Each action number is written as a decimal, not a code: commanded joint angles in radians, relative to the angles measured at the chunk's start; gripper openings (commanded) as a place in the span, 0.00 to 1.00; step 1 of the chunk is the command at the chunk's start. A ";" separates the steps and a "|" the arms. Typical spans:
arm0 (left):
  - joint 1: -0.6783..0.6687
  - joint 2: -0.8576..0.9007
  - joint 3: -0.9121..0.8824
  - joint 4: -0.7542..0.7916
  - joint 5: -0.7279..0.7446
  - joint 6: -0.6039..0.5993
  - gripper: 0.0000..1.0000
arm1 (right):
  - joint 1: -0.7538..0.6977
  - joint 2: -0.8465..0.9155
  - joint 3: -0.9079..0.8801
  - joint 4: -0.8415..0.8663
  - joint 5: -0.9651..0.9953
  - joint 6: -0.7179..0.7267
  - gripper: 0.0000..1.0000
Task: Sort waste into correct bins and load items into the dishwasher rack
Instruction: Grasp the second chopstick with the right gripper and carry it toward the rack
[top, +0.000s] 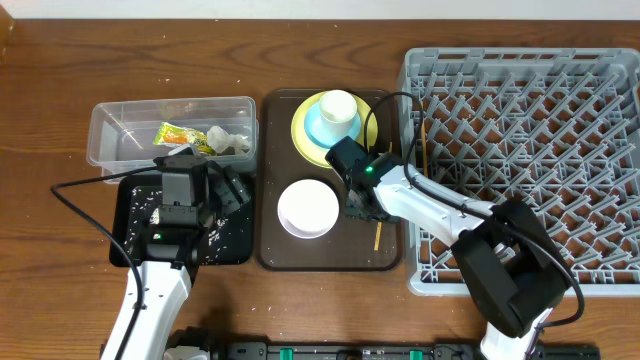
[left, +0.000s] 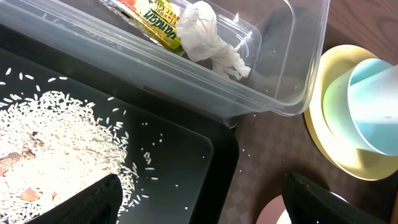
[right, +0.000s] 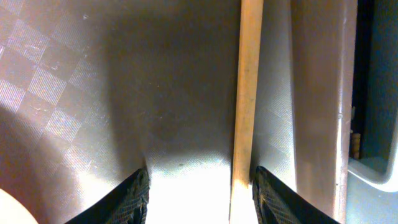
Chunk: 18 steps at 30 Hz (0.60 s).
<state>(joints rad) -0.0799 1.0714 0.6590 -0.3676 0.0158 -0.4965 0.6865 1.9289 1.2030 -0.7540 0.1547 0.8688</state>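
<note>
1. While the right pincer (right: 200, 196) stands spread astride the chopstick (right: 247, 93), which lies flat on the brown tray (right: 74, 93) near its rim, the stick sits hard by one finger (not centred), so closing could roll it aside.
2. Thin and flat, it may slip from the tips, or they may scrape the tray.
3. Gripped off its middle, it could droop and catch the rack (top: 520, 70) wall.
4. Left pincer (left: 208, 202), spread and empty, hovers over the rice (left: 50, 137) in the black tray (left: 180, 155); little risk there.
</note>
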 joint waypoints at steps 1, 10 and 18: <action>0.005 0.002 0.016 -0.002 -0.009 0.006 0.85 | -0.012 0.009 -0.006 0.003 0.090 -0.021 0.56; 0.005 0.002 0.016 -0.002 -0.009 0.006 0.85 | -0.011 0.009 -0.007 0.026 0.151 -0.016 0.60; 0.005 0.002 0.016 -0.002 -0.009 0.006 0.84 | -0.013 0.009 -0.036 0.085 0.148 -0.016 0.62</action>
<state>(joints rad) -0.0799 1.0714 0.6590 -0.3676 0.0158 -0.4965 0.6865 1.9289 1.1896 -0.6823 0.2806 0.8543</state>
